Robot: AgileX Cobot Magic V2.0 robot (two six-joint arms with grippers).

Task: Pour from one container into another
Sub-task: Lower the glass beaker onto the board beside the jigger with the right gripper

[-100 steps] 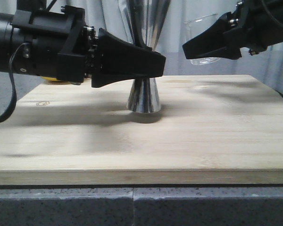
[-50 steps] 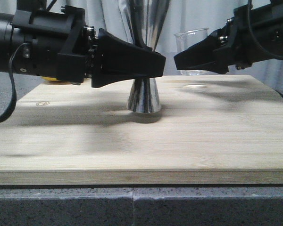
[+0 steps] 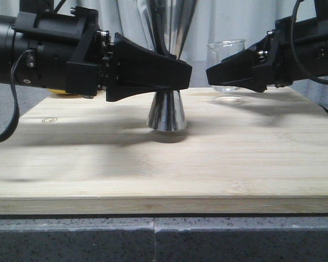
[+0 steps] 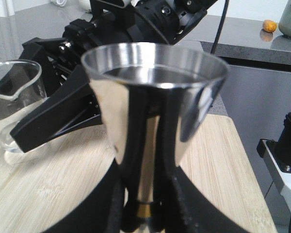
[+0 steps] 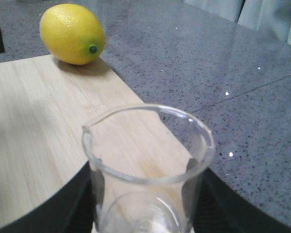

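We find the steel jigger (image 3: 167, 112) standing upright on the wooden board (image 3: 164, 164), the left gripper (image 3: 153, 71) clamped around its gold-banded waist. The right gripper (image 3: 229, 73) grips the glass beaker (image 3: 227, 54), upright just above the board's far right part and well apart from the jigger. We note a lemon (image 5: 72, 34) resting on the board's far left corner.

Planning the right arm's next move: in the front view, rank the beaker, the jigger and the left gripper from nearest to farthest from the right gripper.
1. Glass beaker: held in the right gripper.
2. Steel jigger: mid-board, to its left.
3. Left gripper: clamped on the jigger's waist; too close to rank apart.
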